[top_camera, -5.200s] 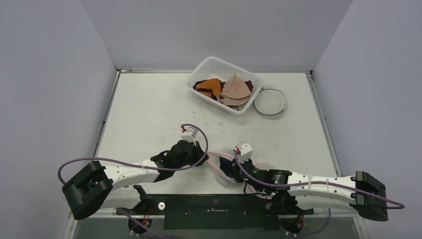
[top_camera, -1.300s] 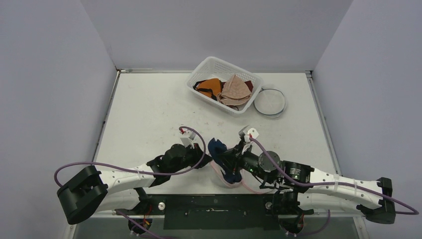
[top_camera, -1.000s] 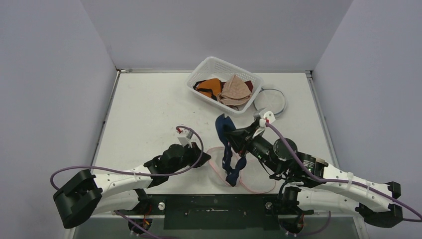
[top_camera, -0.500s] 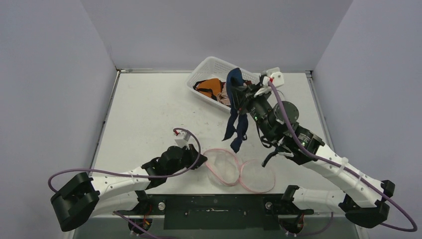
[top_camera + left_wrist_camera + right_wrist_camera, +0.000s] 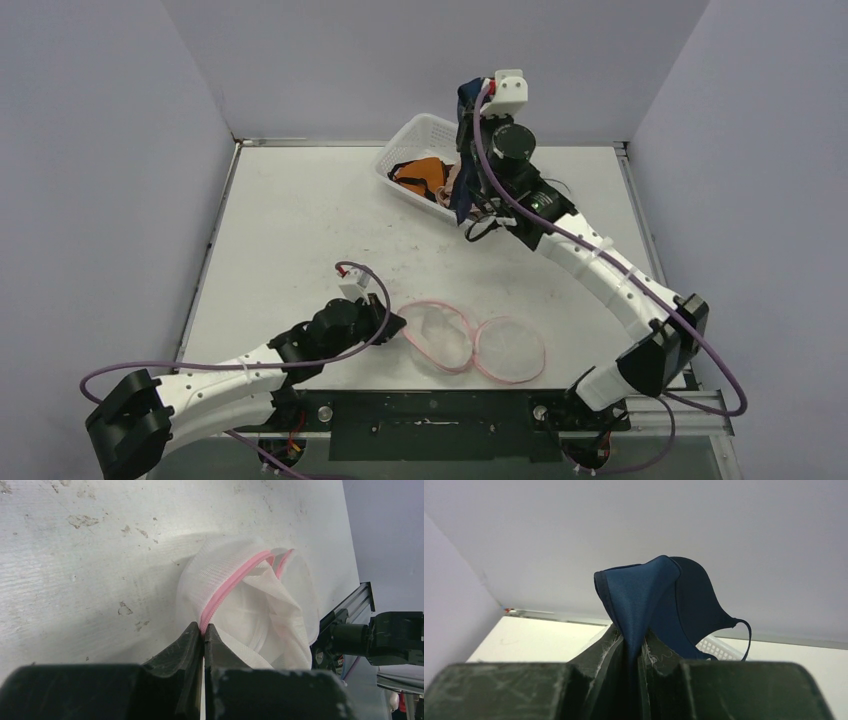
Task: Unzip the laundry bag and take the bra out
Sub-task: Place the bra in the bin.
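Grey-walled cell, white table [image 5: 300, 220].

Top view: navy blue satin bra [image 5: 461, 195] out of bag, hanging from raised right gripper [image 5: 478, 112] over white plastic basket [image 5: 412, 135]. Probably only set-down remains. Pink-zippered white mesh laundry bag [image 5: 510, 350] lies open near front edge.

Left wrist: left gripper [image 5: 203, 630] pinched on zip edge.

Right wrist: jaws clamp bra cup.

Count: one navy bra, one bag, one basket.

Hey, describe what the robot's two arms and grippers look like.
The left arm and right arm have white links, black joints and a purple cable each. A white block tops each wrist. The left gripper and right gripper have black tapering fingers.
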